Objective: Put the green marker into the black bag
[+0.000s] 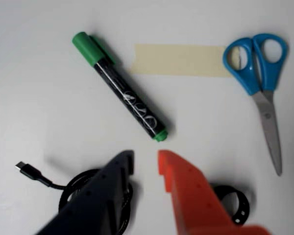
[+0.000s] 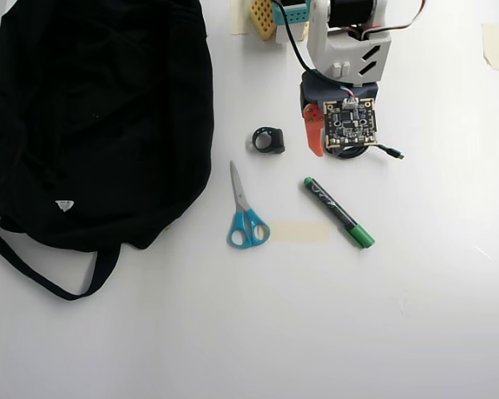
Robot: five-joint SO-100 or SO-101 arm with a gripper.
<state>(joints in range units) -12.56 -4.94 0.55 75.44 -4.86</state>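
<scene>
Pincer (image 1: 146, 164) empty, jaws apart, poised just short of green marker (image 1: 121, 93); marker lies diagonally on white surface (image 1: 34, 98), beside tape strip (image 1: 179, 59), scissors (image 1: 262, 83) near; black bag (image 2: 100, 116) well apart in overhead view; step: approach; next: advance, straddle barrel, close.

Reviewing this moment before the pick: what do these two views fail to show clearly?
- Large soft black fabric bag: its opening cannot be made out in the overhead view, and the picture's top and left edges cut it off; the wrist view misses it entirely.
- Coiled black cable: mostly covered by the gripper in the wrist view.
- White print on the slim green-capped marker: too blurred to read.
</scene>
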